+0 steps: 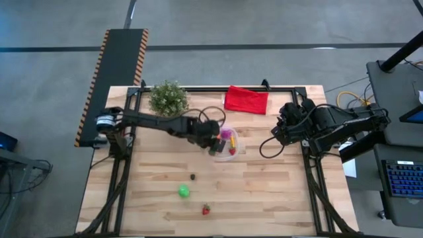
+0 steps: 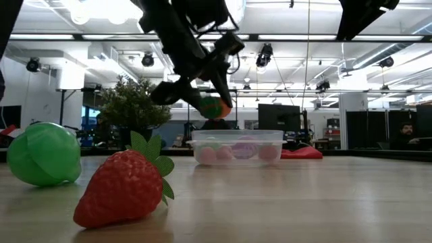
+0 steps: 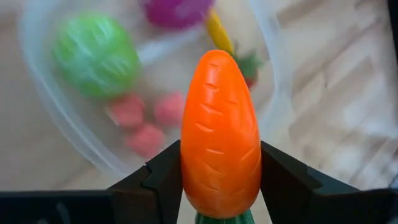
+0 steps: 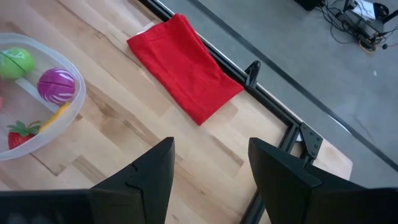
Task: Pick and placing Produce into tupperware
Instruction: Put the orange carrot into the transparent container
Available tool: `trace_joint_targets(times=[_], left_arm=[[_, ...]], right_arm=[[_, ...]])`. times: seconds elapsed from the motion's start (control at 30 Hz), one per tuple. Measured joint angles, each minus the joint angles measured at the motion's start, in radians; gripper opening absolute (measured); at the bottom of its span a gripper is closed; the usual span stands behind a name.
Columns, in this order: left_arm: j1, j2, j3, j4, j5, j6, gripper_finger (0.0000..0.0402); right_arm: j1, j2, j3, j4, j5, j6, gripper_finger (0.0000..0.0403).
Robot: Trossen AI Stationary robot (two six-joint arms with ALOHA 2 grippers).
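Carrot held over the container by the left arm

Wooden table seen from above, with two dark robot arms reaching in from either side. The left gripper hovers at the edge of the tupperware, a small round clear container near the middle of the table. Its fingers are clamped on an orange toy carrot, one finger on each side, with the carrot's pointed end aimed toward the container. From table height the carrot hangs in the air just above the container's rim, not touching it.

Inside the tupperware lie several pieces of produce: a round green piece, a purple piece, a thin yellow piece, a small strawberry, and a few pinkish-red lumps.

Three more pieces sit loose on the wood, nearer the front edge and well apart from the container: a small dark piece, a green piece and a red strawberry. At table height the strawberry and the green piece loom large in the foreground.

The right gripper waits above the table's right side, near the far corner, its fingers apart and holding nothing.

A bushy potted plant stands at the far edge on the left, and a folded red cloth lies at the far edge toward the right.
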Motion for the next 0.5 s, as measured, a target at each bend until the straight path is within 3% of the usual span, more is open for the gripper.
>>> trace_joint_targets(times=[0.3,0.5], left_arm=[[0.086,0.000,0.005,0.015,0.051,0.052,0.0161],[0.088,0.042,0.013,0.045,0.077,0.063,0.0195]], right_arm=[[0.000,0.000,-0.002,0.000,0.000,0.013,0.0199],[0.000,0.000,-0.002,0.000,0.000,0.021,0.0199]])
